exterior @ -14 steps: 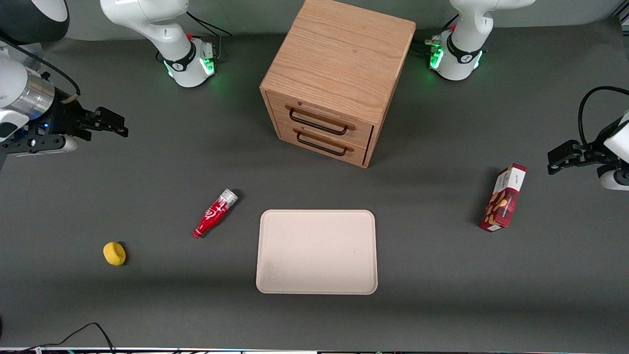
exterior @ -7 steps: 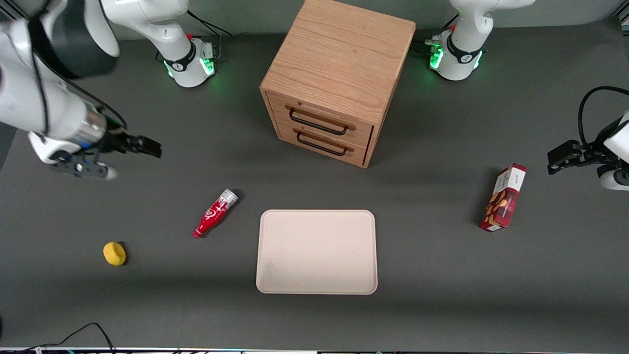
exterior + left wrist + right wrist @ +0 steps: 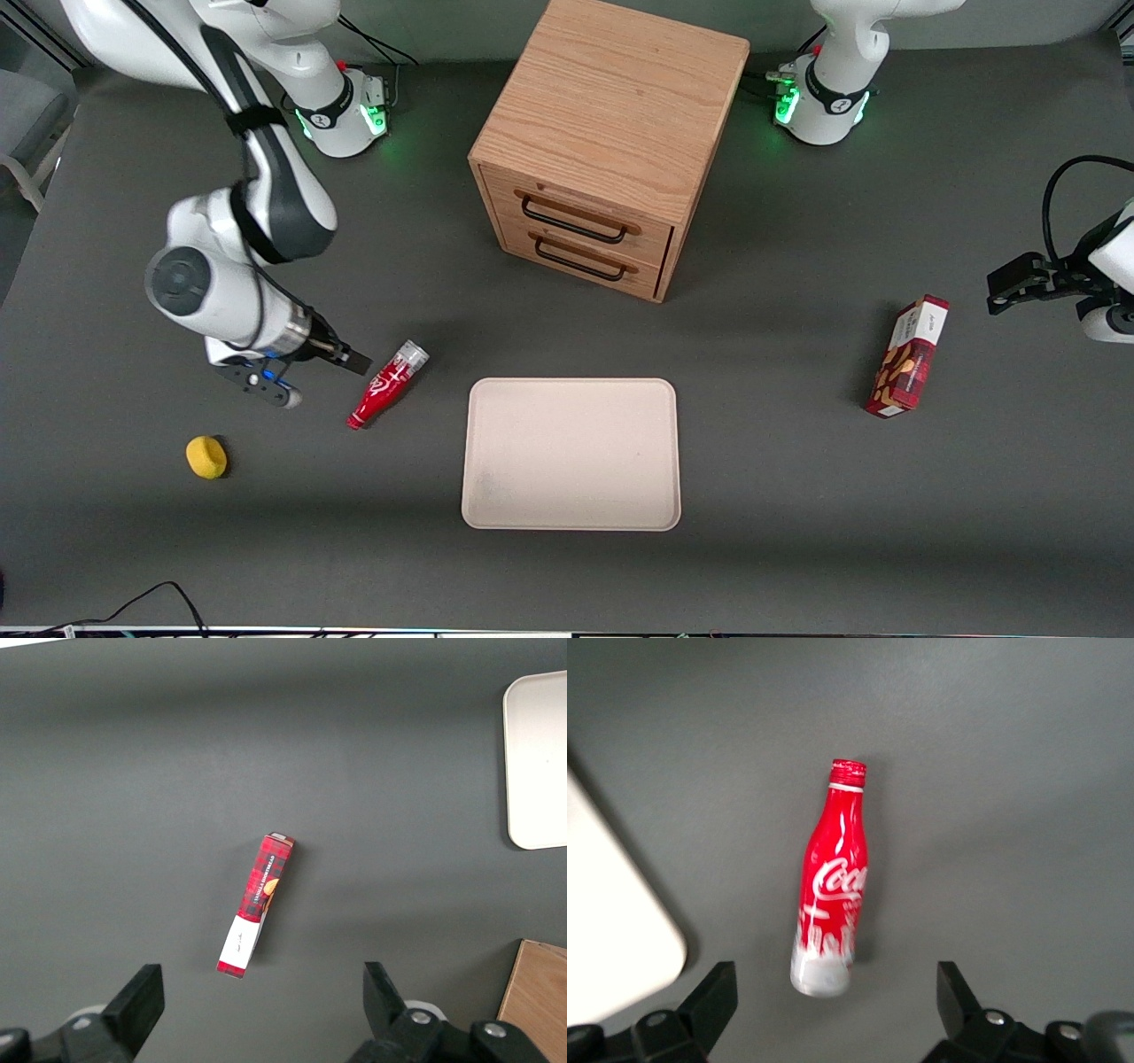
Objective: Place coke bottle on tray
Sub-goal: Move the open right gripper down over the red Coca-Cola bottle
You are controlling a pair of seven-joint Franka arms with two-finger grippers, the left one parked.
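Front view: the working arm has swung in from the worktop's edge, where it was a second ago, and the gripper (image 3: 354, 361) now hangs just beside the coke bottle (image 3: 388, 384), close to its silver-grey base end. From here I cannot tell how the jaws stand. The bottle lies on its side on the worktop (image 3: 797, 496), in the same spot as before, cap end nearer the camera, apart from the tray (image 3: 571, 454). A strip of bare worktop separates the bottle from the tray's nearest edge. A yellow ball (image 3: 206, 457) sits toward the working arm's end, nearer the camera than the bottle. The wooden drawer cabinet (image 3: 611, 133) stands farther from the camera than the tray, and a red snack box (image 3: 908, 356) lies toward the parked arm's end; none of these has moved.

Right wrist view: the jaws are wide, one finger (image 3: 709, 999) on each side of the bottle's (image 3: 831, 877) silver base, neither touching it. A rounded corner of the tray (image 3: 611, 930) shows near the bottle, with dark worktop between them and all around the bottle.

Left wrist view: only the snack box (image 3: 257, 905), a tray (image 3: 536, 762) edge and a corner of the drawer cabinet show, well apart.
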